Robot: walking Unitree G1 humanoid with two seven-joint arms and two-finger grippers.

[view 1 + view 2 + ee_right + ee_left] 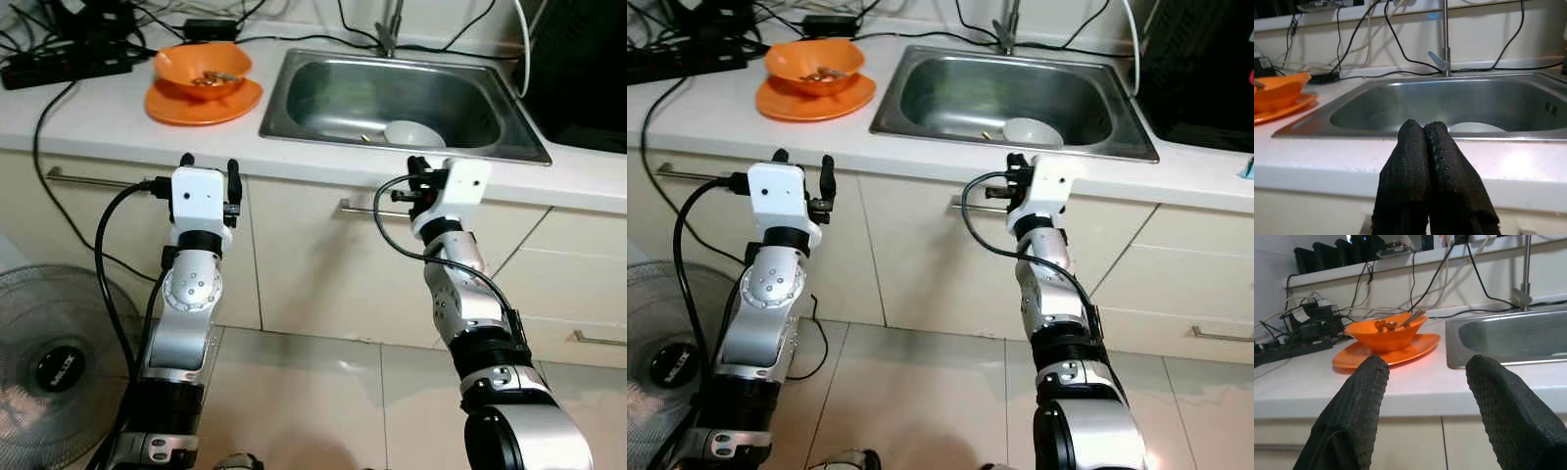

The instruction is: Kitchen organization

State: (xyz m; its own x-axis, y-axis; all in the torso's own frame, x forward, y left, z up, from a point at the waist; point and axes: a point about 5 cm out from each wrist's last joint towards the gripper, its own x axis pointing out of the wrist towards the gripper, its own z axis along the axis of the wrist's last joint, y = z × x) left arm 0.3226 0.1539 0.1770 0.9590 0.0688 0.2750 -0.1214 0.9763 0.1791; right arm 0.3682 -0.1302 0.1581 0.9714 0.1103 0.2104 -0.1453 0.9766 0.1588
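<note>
An orange bowl (203, 69) with several spoons in it sits on an orange plate (203, 102) on the white counter, left of the steel sink (294, 80). A white bowl (413, 133) lies inside the sink near its front right. My left gripper (208, 168) is raised in front of the cabinet, slightly above counter height, fingers (1359, 401) open and empty. My right gripper (415, 173) is held up in front of the sink, slightly above rim height, its fingers (1432, 161) pressed shut with nothing between them.
A black power strip (59, 67) and cables lie at the counter's back left. A tap (389, 34) stands behind the sink. Cabinet handles (88, 179) run under the counter. A floor fan (49, 362) stands at lower left. A dark appliance (588, 78) sits at the right.
</note>
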